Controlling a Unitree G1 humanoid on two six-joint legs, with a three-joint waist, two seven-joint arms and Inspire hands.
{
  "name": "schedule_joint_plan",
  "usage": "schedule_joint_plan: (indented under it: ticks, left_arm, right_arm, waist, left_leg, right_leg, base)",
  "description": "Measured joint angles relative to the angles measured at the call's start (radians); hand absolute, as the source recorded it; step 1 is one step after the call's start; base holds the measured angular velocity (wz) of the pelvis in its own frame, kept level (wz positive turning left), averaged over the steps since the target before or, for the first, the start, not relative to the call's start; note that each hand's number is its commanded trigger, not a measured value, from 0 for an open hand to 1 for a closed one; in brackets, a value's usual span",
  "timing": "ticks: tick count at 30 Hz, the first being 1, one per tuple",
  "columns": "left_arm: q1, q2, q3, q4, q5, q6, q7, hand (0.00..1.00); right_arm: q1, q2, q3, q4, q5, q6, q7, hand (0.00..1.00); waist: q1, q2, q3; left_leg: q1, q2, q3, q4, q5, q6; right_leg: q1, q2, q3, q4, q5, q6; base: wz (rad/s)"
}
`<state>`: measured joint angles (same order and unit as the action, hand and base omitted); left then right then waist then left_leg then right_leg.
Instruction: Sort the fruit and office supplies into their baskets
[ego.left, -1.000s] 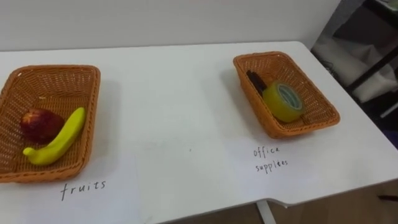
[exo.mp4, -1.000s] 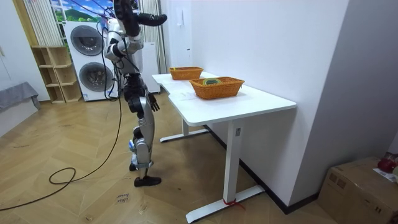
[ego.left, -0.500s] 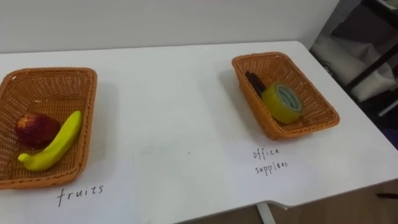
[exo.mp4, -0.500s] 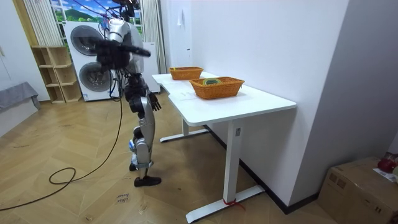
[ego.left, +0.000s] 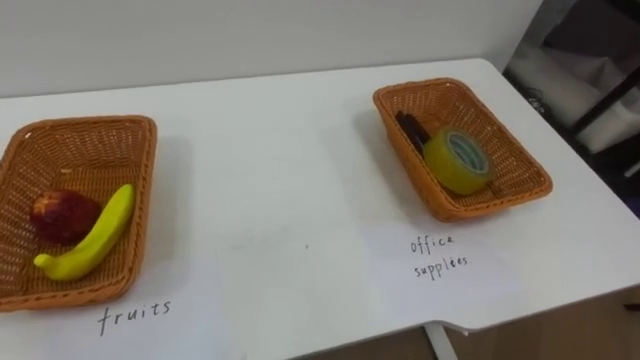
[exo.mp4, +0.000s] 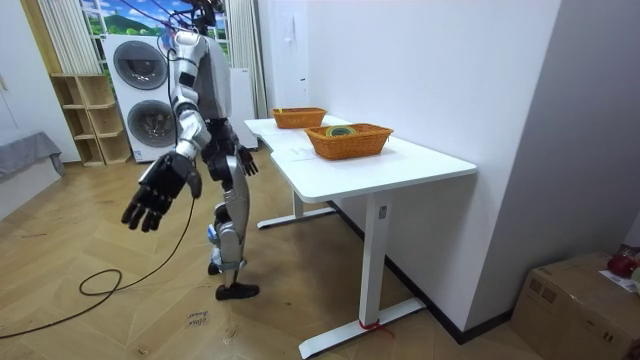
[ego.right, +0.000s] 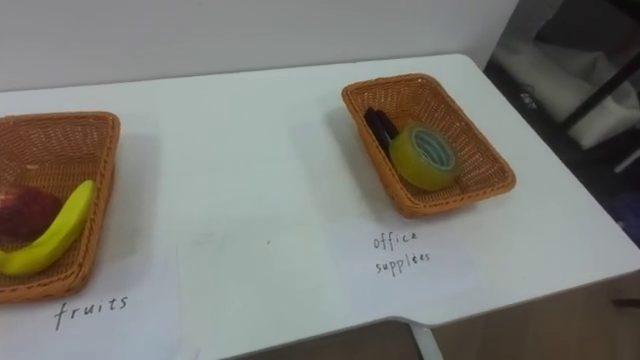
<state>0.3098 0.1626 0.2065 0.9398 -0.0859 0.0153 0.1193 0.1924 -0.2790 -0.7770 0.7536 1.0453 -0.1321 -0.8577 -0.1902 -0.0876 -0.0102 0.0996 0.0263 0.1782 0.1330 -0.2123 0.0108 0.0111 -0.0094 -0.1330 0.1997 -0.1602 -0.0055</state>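
A white desk (exo.mp4: 400, 160) stands against a white wall (exo.mp4: 430, 60) on a herringbone wood floor (exo.mp4: 120, 320); stacked washing machines (exo.mp4: 140, 95) and open wooden shelves (exo.mp4: 85, 120) stand at the far end, a cardboard box (exo.mp4: 570, 295) at the room view's right

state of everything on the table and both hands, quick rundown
fruits basket: holds apple and banana
apple: in fruits basket, touching banana
banana: lying in fruits basket
office supplies basket: holds tape roll and dark item
tape roll: tilted on its edge
dark item: lying behind tape roll
right hand: open, empty, off the table
left hand: open, empty, by hip
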Motion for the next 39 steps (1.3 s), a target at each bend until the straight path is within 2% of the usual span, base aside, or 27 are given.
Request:
schedule_joint_plan:
  ticks: [1,4,8,12,18,20,22,23,25,27,31,34,36,39]
  left_arm:
    - [-0.006,-0.008,0.000,0.000,0.001,0.006,0.000,0.00]
    - [-0.006,-0.029,-0.001,0.000,-0.003,0.009,0.002,0.00]
    - [-0.003,-0.039,-0.005,0.000,-0.003,0.011,0.005,0.00]
    - [-0.014,-0.048,-0.004,0.022,-0.002,0.011,0.004,0.00]
    - [-0.005,-0.059,0.004,0.057,-0.001,0.028,-0.017,0.00]
    - [-0.008,-0.060,0.004,0.062,-0.003,0.031,-0.019,0.00]
    - [-0.016,-0.061,0.004,0.063,-0.002,0.030,-0.022,0.00]
    - [-0.017,-0.063,0.004,0.063,-0.001,0.030,-0.022,0.00]
    - [-0.021,-0.066,0.004,0.065,-0.002,0.030,-0.022,0.00]
    - [-0.022,-0.065,0.001,0.070,-0.003,0.030,-0.022,0.00]
    - [-0.035,-0.062,-0.025,0.078,0.001,0.029,-0.021,0.00]
    - [-0.051,-0.059,-0.064,0.085,-0.020,0.024,-0.010,0.00]
    - [-0.075,-0.055,-0.095,0.103,-0.024,0.018,0.004,0.00]
    - [-0.082,-0.055,-0.131,0.112,-0.034,0.007,0.009,0.00]
  right_arm:
    - [0.006,0.028,0.001,0.020,0.000,0.000,0.000,0.00]
    - [0.019,0.065,0.009,0.101,0.000,0.002,0.002,0.00]
    - [0.027,0.100,0.039,0.184,0.001,0.002,0.022,0.00]
    - [0.035,0.154,0.073,0.269,0.008,0.007,0.089,0.00]
    - [0.033,0.168,0.143,0.413,-0.032,0.074,0.254,0.00]
    - [0.036,0.170,0.207,0.429,-0.079,0.096,0.314,0.00]
    - [0.035,0.170,0.279,0.448,-0.179,0.125,0.396,0.00]
    - [0.035,0.170,0.296,0.450,-0.212,0.131,0.417,0.00]
    - [0.035,0.171,0.387,0.455,-0.321,0.147,0.500,0.00]
    - [0.030,0.171,0.442,0.457,-0.406,0.159,0.557,0.00]
    - [-0.004,0.170,0.569,0.446,-0.692,0.177,0.653,0.00]
    - [-0.032,0.170,0.665,0.435,-0.867,0.177,0.675,0.00]
    - [-0.051,0.171,0.716,0.424,-0.940,0.176,0.678,0.00]
    - [-0.080,0.174,0.786,0.412,-1.019,0.165,0.675,0.00]
  waist:
    - [0.003,0.002,0.0004]
    - [0.003,0.018,0.0053]
    - [0.003,0.027,0.0064]
    - [0.005,0.033,0.0049]
    - [0.008,0.036,0.0048]
    - [0.016,0.036,0.0047]
    - [0.039,0.037,0.0046]
    - [0.045,0.038,0.0047]
    - [0.077,0.038,0.0058]
    - [0.089,0.038,0.0059]
    - [0.132,0.042,0.0069]
    - [0.160,0.045,0.0064]
    - [0.170,0.051,0.0043]
    - [0.187,0.058,0.0066]
  left_leg:
    - [0.000,-0.002,-0.004,0.000,0.000,0.000]
    - [0.000,-0.004,-0.012,0.000,-0.001,0.001]
    - [0.000,-0.004,-0.019,0.001,-0.001,0.001]
    - [-0.001,-0.004,-0.024,-0.002,-0.001,0.001]
    - [0.016,-0.008,-0.027,-0.001,-0.001,0.001]
    - [0.016,-0.008,-0.027,0.002,-0.001,0.001]
    - [0.018,-0.008,-0.027,0.002,-0.001,0.001]
    - [0.020,-0.008,-0.027,0.002,-0.001,0.001]
    - [0.029,-0.006,-0.028,0.002,-0.001,0.001]
    - [0.034,-0.006,-0.033,0.003,-0.001,0.000]
    - [0.031,-0.004,-0.042,0.000,-0.003,-0.002]
    - [0.027,-0.004,-0.046,0.002,-0.003,-0.002]
    - [0.020,-0.006,-0.056,0.005,-0.003,-0.002]
    - [0.015,-0.006,-0.073,0.012,-0.003,-0.002]
  right_leg:
    - [0.000,-0.002,-0.006,0.006,-0.006,0.001]
    - [0.001,-0.005,-0.005,0.007,-0.009,0.002]
    - [0.002,-0.005,-0.007,0.007,-0.011,0.001]
    - [0.002,-0.005,-0.008,0.006,-0.015,0.001]
    - [0.011,-0.008,-0.006,0.006,-0.021,0.003]
    - [0.009,-0.009,-0.005,0.004,-0.024,0.003]
    - [0.009,-0.009,-0.005,0.005,-0.024,0.003]
    - [0.010,-0.009,-0.005,0.005,-0.025,0.002]
    - [0.017,-0.008,-0.005,0.006,-0.025,0.002]
    - [0.026,-0.009,-0.009,0.004,-0.025,0.001]
    - [0.026,-0.007,-0.016,0.003,-0.024,0.000]
    - [0.027,-0.007,-0.029,0.003,-0.022,-0.002]
    - [0.027,-0.008,-0.038,0.000,-0.021,-0.002]
    - [0.042,-0.008,-0.050,-0.016,-0.017,0.000]
  base:
    - [0.13]
    - [0.07]
    - [0.02]
    - [0.02]
    - [0.00]
    - [0.00]
    - [0.00]
    - [0.00]
    - [0.00]
    - [0.08]
    - [0.03]
    - [0.03]
    - [0.15]
    - [0.17]
